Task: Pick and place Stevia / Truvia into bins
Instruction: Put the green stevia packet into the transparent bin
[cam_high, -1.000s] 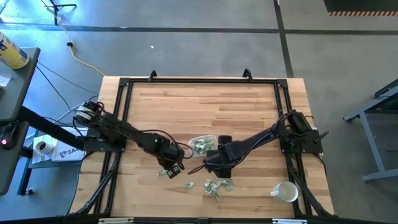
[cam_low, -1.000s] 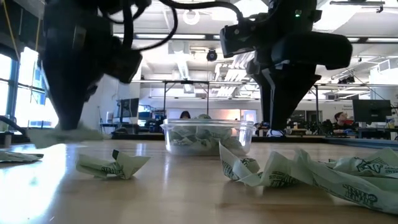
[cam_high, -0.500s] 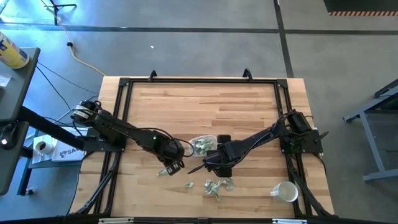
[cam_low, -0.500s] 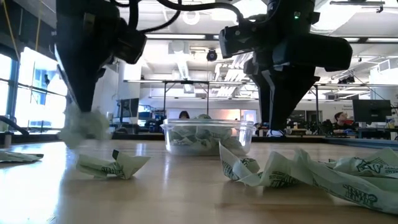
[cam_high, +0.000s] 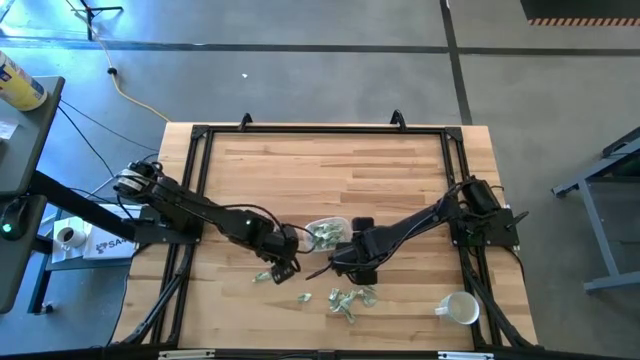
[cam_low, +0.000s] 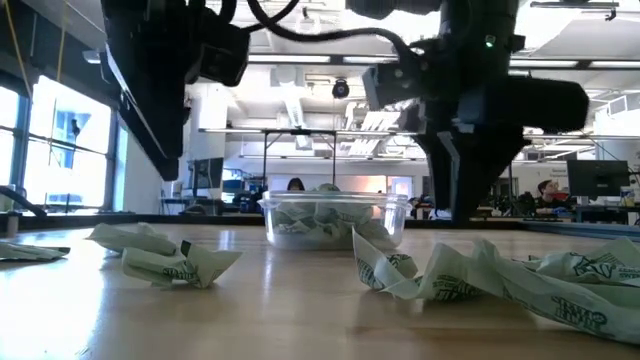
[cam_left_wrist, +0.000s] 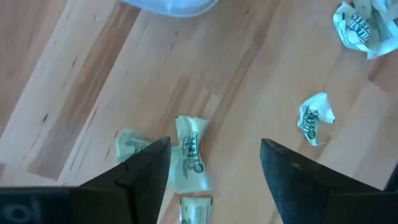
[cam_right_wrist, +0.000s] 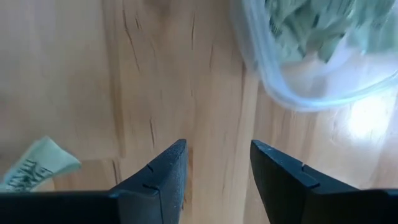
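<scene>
Crumpled pale green and white Stevia packets lie flat on the wooden table: two (cam_left_wrist: 189, 158) (cam_left_wrist: 132, 144) below my left gripper (cam_left_wrist: 214, 168), one (cam_high: 303, 297) farther toward the near edge, and a pile (cam_high: 350, 300) near the front. The clear bin (cam_high: 325, 233) stands mid-table with several packets inside. My left gripper (cam_high: 285, 262) hovers open above the packets (cam_low: 120, 237), just left of the bin. My right gripper (cam_right_wrist: 217, 168) stands open over bare wood beside the bin (cam_right_wrist: 305, 50), nothing between its fingers.
A white mug (cam_high: 458, 308) stands upright at the table's near right corner. A black frame (cam_high: 320, 130) runs along the table's edges. Bare wood spreads across the far half of the table.
My left gripper lifted a crumpled packet off the table while moving slightly toward the bin, then opened and let it go. The packet has fallen back onto the wood next to another one. The left gripper has kept rising.
</scene>
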